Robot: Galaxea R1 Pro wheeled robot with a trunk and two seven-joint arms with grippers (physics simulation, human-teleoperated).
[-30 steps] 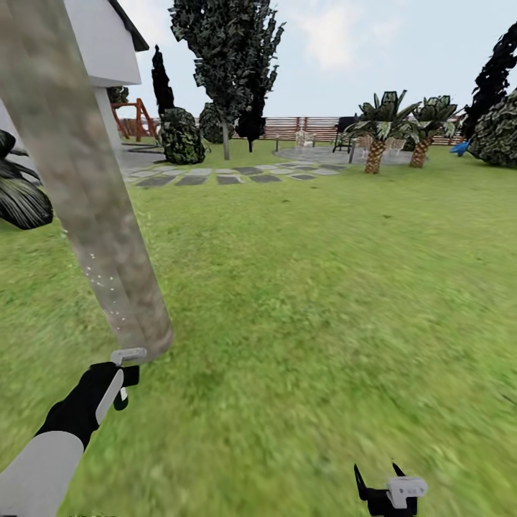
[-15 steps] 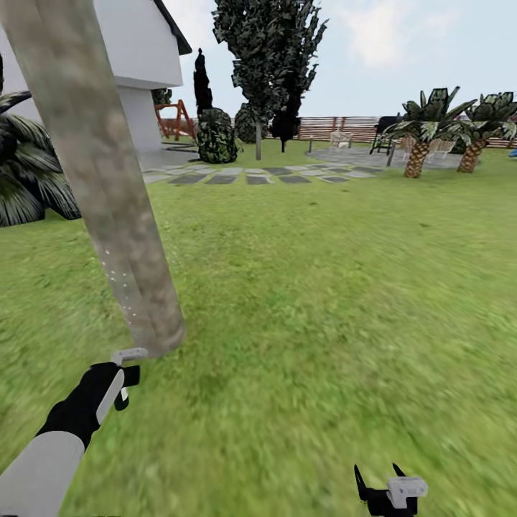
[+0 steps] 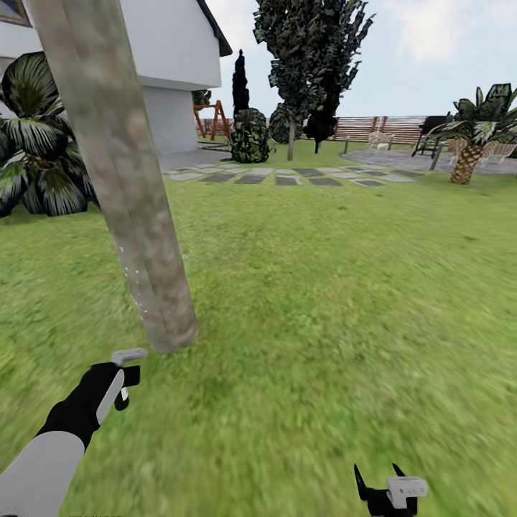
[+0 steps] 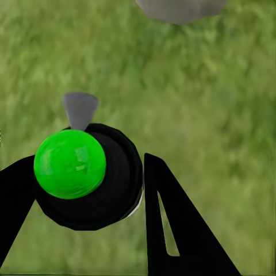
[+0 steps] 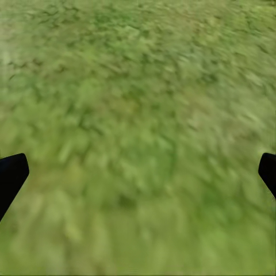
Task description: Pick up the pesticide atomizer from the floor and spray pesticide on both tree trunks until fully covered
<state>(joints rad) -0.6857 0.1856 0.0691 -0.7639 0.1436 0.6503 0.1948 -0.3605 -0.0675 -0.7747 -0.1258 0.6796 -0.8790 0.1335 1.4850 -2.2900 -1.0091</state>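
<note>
My left gripper (image 3: 123, 380) is shut on the pesticide atomizer (image 3: 129, 356), whose pale grey trigger head pokes up toward the base of a thick grey-beige tree trunk (image 3: 122, 187) just ahead of it. A few white specks dot the lower bark. In the left wrist view the atomizer (image 4: 86, 172) is a round black body with a bright green blob and a grey nozzle, pinched between two black fingers (image 4: 172, 224), with the trunk base (image 4: 181, 8) beyond. A second tree (image 3: 309, 57) stands far off near the fence. My right gripper (image 3: 379, 482) hangs open, low over the grass (image 5: 138, 115).
Broad-leaved dark plants (image 3: 39, 165) grow left of the trunk beside the white house (image 3: 172, 64). Grey stepping stones (image 3: 287, 178) cross the lawn toward a paved patch (image 3: 402, 159) with chairs. A small palm (image 3: 470, 136) and the slat fence (image 3: 373, 128) close the back.
The whole picture has slid right, so the camera has turned left; trunk, house and far tree now sit further right. Both arms hold the same pose in the view.
</note>
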